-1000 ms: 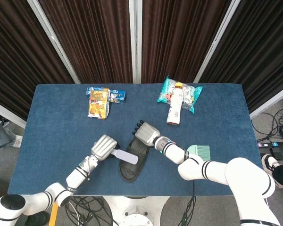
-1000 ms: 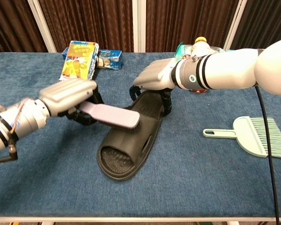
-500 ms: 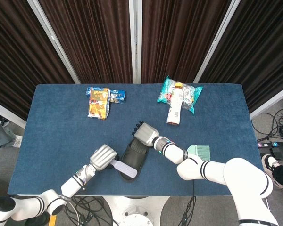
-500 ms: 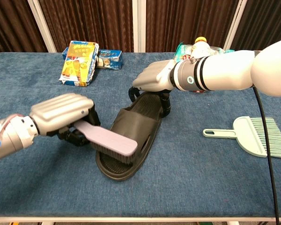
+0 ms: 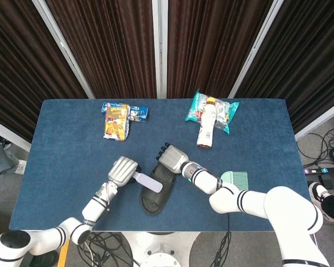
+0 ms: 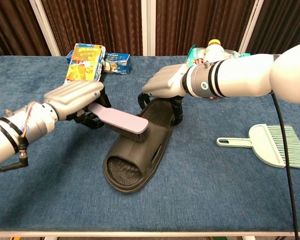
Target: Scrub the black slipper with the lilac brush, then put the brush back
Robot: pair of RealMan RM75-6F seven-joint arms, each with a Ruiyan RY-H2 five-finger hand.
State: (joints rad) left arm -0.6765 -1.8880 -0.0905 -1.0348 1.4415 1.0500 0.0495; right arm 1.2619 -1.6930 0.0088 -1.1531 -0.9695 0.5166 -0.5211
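Right hand [image 6: 165,86] pins the slipper [image 6: 137,147] at its far end so it won't slide; left hand [image 6: 77,100], fingers wrapped around the brush [image 6: 121,121] handle, scrubs the strap.

The black slipper [image 6: 135,150] lies sole-down on the counter [image 6: 215,200], the lilac brush [image 6: 121,121] slanted across its middle, bristles apparently touching.

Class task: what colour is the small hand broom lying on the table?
The hand broom is pale mint green, handle included; the chest view shows it best.
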